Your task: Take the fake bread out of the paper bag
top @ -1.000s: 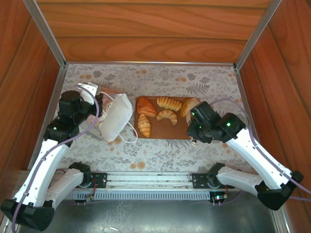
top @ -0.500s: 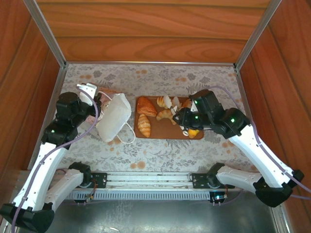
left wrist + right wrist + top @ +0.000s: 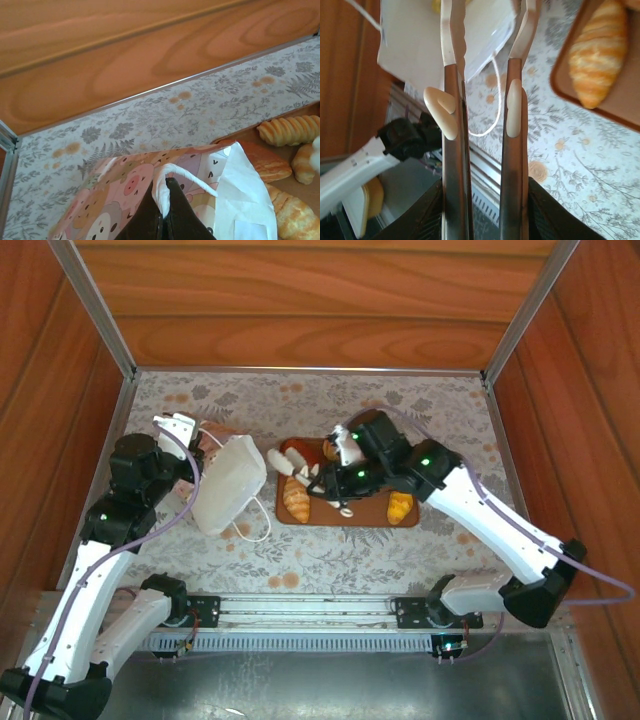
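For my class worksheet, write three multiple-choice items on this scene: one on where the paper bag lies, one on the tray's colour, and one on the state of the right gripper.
1. In the top view, the paper bag lies:
A) left of the tray
B) on the tray
C) right of the tray

2. The tray is:
A) blue
B) white
C) brown

3. The right gripper is:
A) shut on the bag
B) open, holding nothing
C) fully shut

Answers:
1 A, the bag lies off the tray, to its left.
2 C, its bare surface is brown.
3 B, the right wrist view shows its jaws apart with nothing between them.
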`<action>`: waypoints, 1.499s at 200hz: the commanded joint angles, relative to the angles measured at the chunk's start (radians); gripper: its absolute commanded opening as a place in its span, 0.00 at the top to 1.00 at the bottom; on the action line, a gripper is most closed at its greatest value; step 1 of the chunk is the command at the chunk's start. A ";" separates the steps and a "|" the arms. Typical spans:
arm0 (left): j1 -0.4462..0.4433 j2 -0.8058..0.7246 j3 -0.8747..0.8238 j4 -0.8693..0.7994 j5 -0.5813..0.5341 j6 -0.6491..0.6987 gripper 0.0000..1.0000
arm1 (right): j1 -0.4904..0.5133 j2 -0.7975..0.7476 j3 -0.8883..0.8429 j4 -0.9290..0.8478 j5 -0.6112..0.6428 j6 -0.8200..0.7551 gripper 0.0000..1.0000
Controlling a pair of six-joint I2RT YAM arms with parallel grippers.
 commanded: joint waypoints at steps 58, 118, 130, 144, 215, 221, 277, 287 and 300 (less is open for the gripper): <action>-0.005 -0.008 0.079 -0.149 0.001 0.140 1.00 | 0.220 0.273 0.115 0.157 0.075 -0.227 0.61; -0.005 -0.009 0.081 -0.148 -0.026 0.085 1.00 | 0.306 0.491 0.259 0.138 0.271 -0.369 0.62; -0.005 -0.008 0.082 -0.148 -0.026 0.073 1.00 | 0.307 0.511 0.263 0.170 0.289 -0.353 0.62; -0.005 -0.005 0.083 -0.148 -0.031 0.060 1.00 | 0.306 0.529 0.259 0.217 0.276 -0.343 0.62; -0.005 0.026 0.102 -0.148 -0.020 0.025 1.00 | 0.293 0.613 0.262 0.364 0.170 -0.214 0.63; -0.005 0.028 0.102 -0.148 -0.020 0.024 1.00 | 0.286 0.620 0.266 0.367 0.154 -0.199 0.63; -0.006 0.032 0.106 -0.148 -0.016 0.020 1.00 | 0.237 0.702 0.285 0.394 0.056 -0.086 0.63; -0.005 0.034 0.102 -0.146 -0.016 0.018 1.00 | 0.224 0.708 0.286 0.410 0.029 -0.048 0.63; -0.005 0.037 0.100 -0.146 -0.017 0.014 1.00 | 0.205 0.715 0.290 0.428 -0.007 0.011 0.63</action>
